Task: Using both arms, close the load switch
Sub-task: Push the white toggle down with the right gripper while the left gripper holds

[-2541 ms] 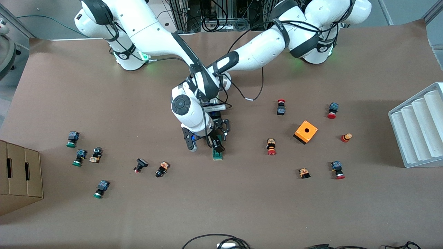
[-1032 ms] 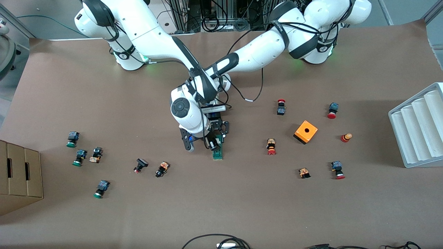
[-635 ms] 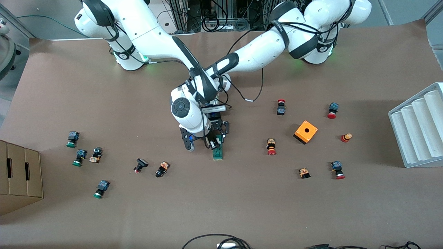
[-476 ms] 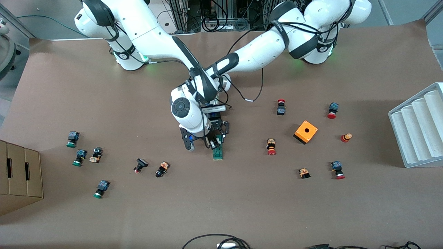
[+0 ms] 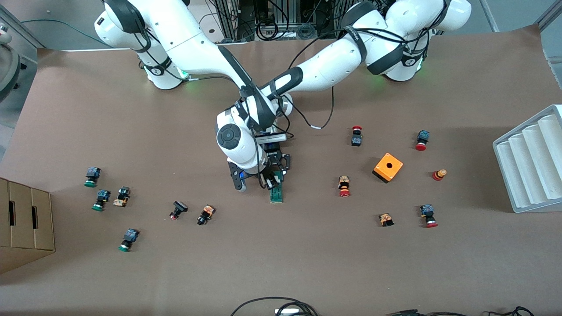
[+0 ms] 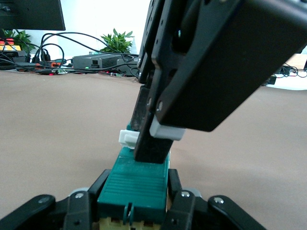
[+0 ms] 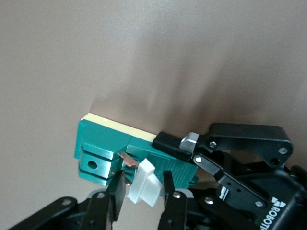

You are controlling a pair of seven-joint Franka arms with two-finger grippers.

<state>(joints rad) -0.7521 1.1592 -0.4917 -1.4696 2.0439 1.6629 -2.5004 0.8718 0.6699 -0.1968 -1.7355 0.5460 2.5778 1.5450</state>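
The green load switch (image 5: 276,194) lies mid-table, its long axis running toward the front camera. My left gripper (image 5: 277,174) is shut on its end farther from the camera. In the left wrist view the green body (image 6: 139,173) sits clamped between my fingers (image 6: 103,184). My right gripper (image 5: 268,182) comes down from above onto the same end. In the right wrist view its fingers (image 7: 117,191) straddle the white sliding piece (image 7: 144,183) but are not yet shut on it, with the green body (image 7: 103,143) beside it. The right gripper's black finger (image 6: 153,139) covers most of the white piece in the left wrist view.
An orange box with a hole (image 5: 388,166) and several red-capped push buttons (image 5: 344,186) lie toward the left arm's end. Green-capped and black buttons (image 5: 102,199) lie toward the right arm's end, by a cardboard box (image 5: 24,224). A grey ribbed tray (image 5: 533,162) stands at the table edge.
Since the earliest frame my right gripper has shifted along the switch away from the front camera, toward the left gripper. In the last second nothing visibly moves.
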